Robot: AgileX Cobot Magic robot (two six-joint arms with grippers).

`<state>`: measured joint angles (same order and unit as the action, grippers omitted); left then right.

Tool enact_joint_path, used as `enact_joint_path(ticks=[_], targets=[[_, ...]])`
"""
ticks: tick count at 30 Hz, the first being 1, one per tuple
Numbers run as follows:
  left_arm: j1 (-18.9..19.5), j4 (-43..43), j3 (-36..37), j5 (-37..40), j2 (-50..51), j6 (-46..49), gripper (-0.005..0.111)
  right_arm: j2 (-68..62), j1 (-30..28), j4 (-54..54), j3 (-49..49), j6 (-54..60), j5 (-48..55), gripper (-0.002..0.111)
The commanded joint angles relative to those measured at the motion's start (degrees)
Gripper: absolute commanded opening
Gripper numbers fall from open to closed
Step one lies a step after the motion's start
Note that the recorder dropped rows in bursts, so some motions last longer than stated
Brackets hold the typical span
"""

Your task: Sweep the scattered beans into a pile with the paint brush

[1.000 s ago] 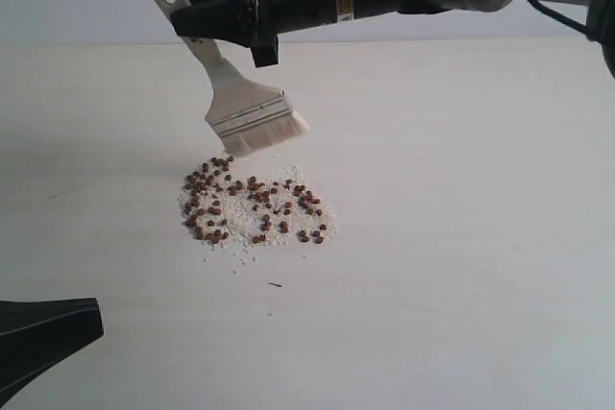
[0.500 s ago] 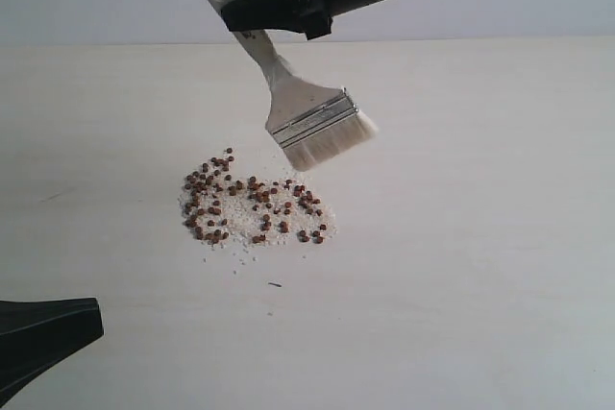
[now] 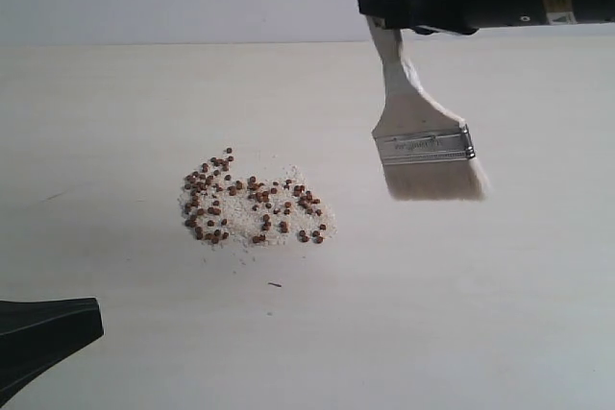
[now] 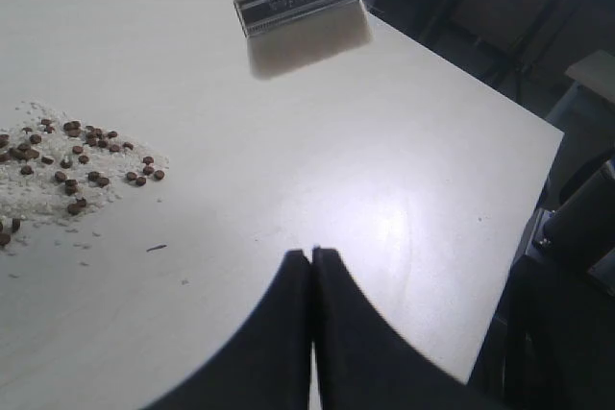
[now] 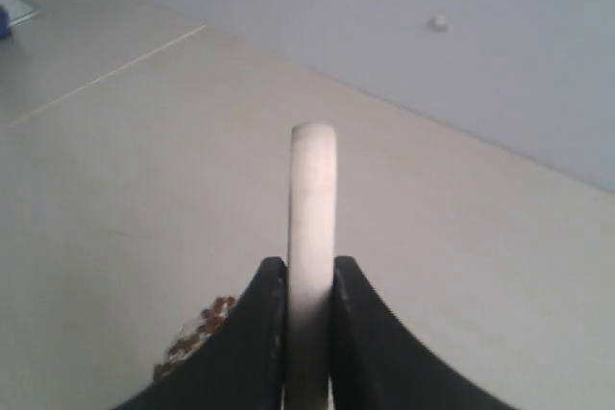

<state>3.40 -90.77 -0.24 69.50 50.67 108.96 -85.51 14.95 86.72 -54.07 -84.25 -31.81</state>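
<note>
The beans lie gathered in a pile [image 3: 252, 208] of reddish-brown grains and pale crumbs left of the table's middle, also seen in the left wrist view [image 4: 67, 165] and at the edge of the right wrist view [image 5: 197, 333]. The paint brush [image 3: 418, 132] hangs in the air to the right of the pile, bristles down and off the table; its ferrule and bristles [image 4: 298, 16] show in the left wrist view. My right gripper [image 3: 384, 2] is shut on its handle [image 5: 312, 208]. My left gripper [image 4: 311, 254] rests shut and empty at the lower left [image 3: 91, 324].
A small dark sliver [image 3: 275, 284] lies on the table just in front of the pile. The table's edge [image 4: 519, 112] runs past the left gripper, with dark floor and furniture beyond it. A pale wall stands behind the table.
My right gripper has carried the brush up and to the right, away from the pile, and the brush now hangs nearly vertical. The pile and the left gripper have not moved.
</note>
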Motion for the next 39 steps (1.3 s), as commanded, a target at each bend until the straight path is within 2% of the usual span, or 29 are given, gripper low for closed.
enact_joint_path(ticks=[1, 3, 4, 5, 7, 9, 11, 16, 21, 25, 28, 32, 36, 39], targets=[[0.07, -0.24, 0.24, 0.46, -0.34, 0.31, 0.0, 5.55, -0.24, -15.23, 4.46, 4.82, 13.21, 0.0], [0.07, -0.24, 0.24, 0.46, -0.34, 0.31, 0.0, 8.12, -0.24, -35.1, 9.09, 20.94, 13.95, 0.0], [0.07, -0.24, 0.24, 0.46, -0.34, 0.31, 0.0, 9.95, -0.24, -54.81, 13.65, 37.59, 8.87, 0.0], [0.07, -0.24, 0.24, 0.46, -0.34, 0.31, 0.0, 10.92, -0.24, -65.91, 17.23, 47.57, 2.79, 0.0], [0.07, -0.24, 0.24, 0.46, -0.34, 0.32, 0.0, 11.48, -0.24, -77.65, 23.62, 52.52, -9.06, 0.0], [0.07, -0.24, 0.24, 0.46, -0.34, 0.32, 0.0, 11.2, -0.24, -83.75, 28.66, 53.91, -16.71, 0.0], [0.07, -0.24, 0.24, 0.46, -0.34, 0.32, 0.0, 10.42, -0.24, -84.92, 31.59, 57.33, -19.76, 0.0], [0.07, -0.24, 0.24, 0.46, -0.34, 0.32, 0.0, 9.41, -0.24, -81.21, 33.53, 60.65, -19.35, 0.0], [0.07, -0.24, 0.24, 0.46, -0.34, 0.32, 0.0, 9.29, -0.24, -75.53, 33.53, 51.09, -19.33, 0.0], [0.07, -0.24, 0.24, 0.46, -0.34, 0.32, 0.0, 9.17, -0.24, -75.53, 33.53, 49.1, -18.51, 0.0], [0.07, -0.24, 0.24, 0.46, -0.34, 0.32, 0.0, 6.17, 0.33, -75.31, 33.53, 49.27, -25.3, 0.0], [0.07, -0.24, 0.24, 0.46, -0.34, 0.42, 0.0, 1.3, 5.1, -85.44, 33.58, 58.51, -34.06, 0.0], [0.07, -0.24, 0.24, 0.46, -0.34, 0.42, 0.0, -3.13, 12.04, -99.52, 33.58, 71.06, -38.15, 0.0], [0.07, -0.24, 0.24, 0.46, -0.34, 0.42, 0.0, -6.56, 16.44, -105.19, 33.58, 74.22, -38.15, 0.0]])
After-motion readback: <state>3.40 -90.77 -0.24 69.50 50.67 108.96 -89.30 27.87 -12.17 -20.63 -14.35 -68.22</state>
